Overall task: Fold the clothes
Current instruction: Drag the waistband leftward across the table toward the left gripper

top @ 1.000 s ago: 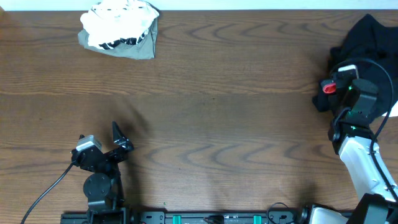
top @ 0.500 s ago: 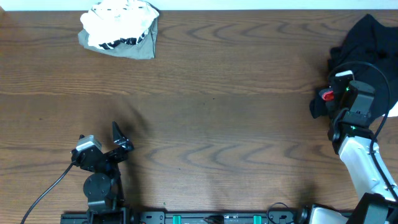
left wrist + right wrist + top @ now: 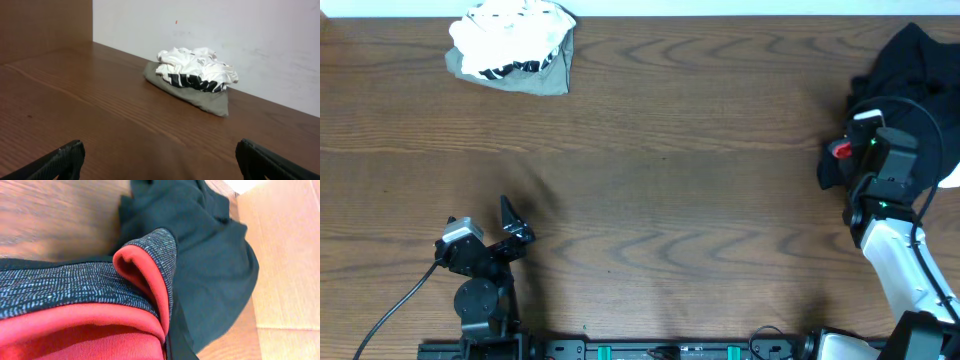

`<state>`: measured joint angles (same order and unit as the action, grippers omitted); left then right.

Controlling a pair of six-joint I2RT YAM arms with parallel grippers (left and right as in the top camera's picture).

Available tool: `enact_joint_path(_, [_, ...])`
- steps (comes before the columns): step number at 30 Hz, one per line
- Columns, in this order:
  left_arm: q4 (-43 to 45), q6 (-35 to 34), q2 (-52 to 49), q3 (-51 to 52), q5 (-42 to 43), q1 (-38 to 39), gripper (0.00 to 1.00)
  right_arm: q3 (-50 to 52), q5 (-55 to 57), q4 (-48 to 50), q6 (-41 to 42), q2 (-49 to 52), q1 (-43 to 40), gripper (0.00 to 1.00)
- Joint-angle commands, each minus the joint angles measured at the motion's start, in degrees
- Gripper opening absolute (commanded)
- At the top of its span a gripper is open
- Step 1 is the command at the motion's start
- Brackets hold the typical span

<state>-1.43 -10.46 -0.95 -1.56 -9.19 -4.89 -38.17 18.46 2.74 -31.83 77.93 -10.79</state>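
At desk [image 3: 670, 150] right edge, the right wrist view shows a red-lined speckled fold [image 3: 145, 275] on the black garment [image 3: 210, 255]. The right end effector [image 3: 847, 140] is shut, at the black garment. The left end effector [image 3: 160, 162] is spread wide, empty, facing the clothes pile [image 3: 195, 75].

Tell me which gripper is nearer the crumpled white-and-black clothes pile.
Left. The left gripper is by the near edge, in line with the crumpled white-and-black clothes pile, apart from it; the right gripper is far across, at the black garment.
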Motion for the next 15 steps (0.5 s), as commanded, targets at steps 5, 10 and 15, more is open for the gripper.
enact_joint_path(5, [-1.8, 0.3, 0.3, 1.3, -0.3, -0.3, 0.98, -3.8, 1.0, -1.4, 2.7, 0.1, 9.9, 0.01])
enact_joint_path(10, [-1.8, 0.3, 0.3, 1.3, -0.3, -0.3, 0.98, -7.5, 1.7, -6.0, 8.6, 0.1, 16.6, 0.01])
enact_joint_path(15, [-1.8, 0.3, 0.3, 1.3, -0.3, -0.3, 0.98, -10.7, 1.9, -11.9, 13.8, 0.1, 21.1, 0.01])
